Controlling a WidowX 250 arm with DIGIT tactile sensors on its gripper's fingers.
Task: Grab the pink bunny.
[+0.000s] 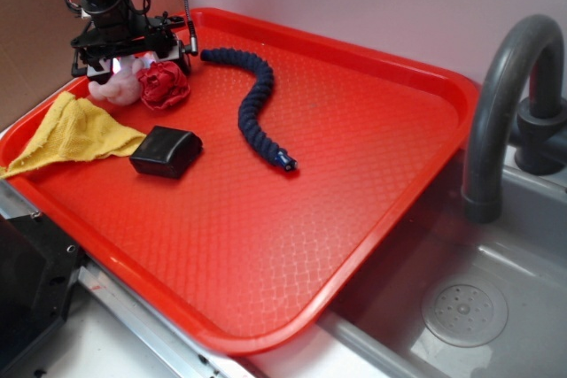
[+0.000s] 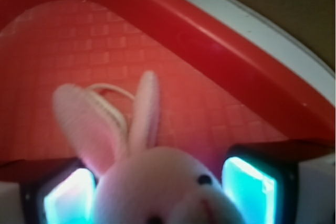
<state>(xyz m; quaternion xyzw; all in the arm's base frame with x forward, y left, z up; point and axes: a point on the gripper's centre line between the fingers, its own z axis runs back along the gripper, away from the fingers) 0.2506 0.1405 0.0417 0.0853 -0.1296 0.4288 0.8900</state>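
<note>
The pink bunny (image 1: 113, 86) lies at the back left corner of the red tray (image 1: 337, 165), directly under my gripper (image 1: 124, 61). In the wrist view the bunny (image 2: 157, 187) fills the space between my fingers, its two ears pointing toward the tray rim (image 2: 220, 35). The gripper (image 2: 157, 195) is open around its head. The left pad (image 2: 68, 200) sits close against the plush, while a narrow gap shows beside the right pad (image 2: 249, 187).
A dark red ruffled ball (image 1: 163, 84) touches the bunny's right side. A yellow cloth (image 1: 75, 135), a black pouch (image 1: 166, 150) and a dark blue braided rope (image 1: 252, 104) lie on the tray. A grey faucet (image 1: 505, 104) and sink (image 1: 461, 307) are at the right.
</note>
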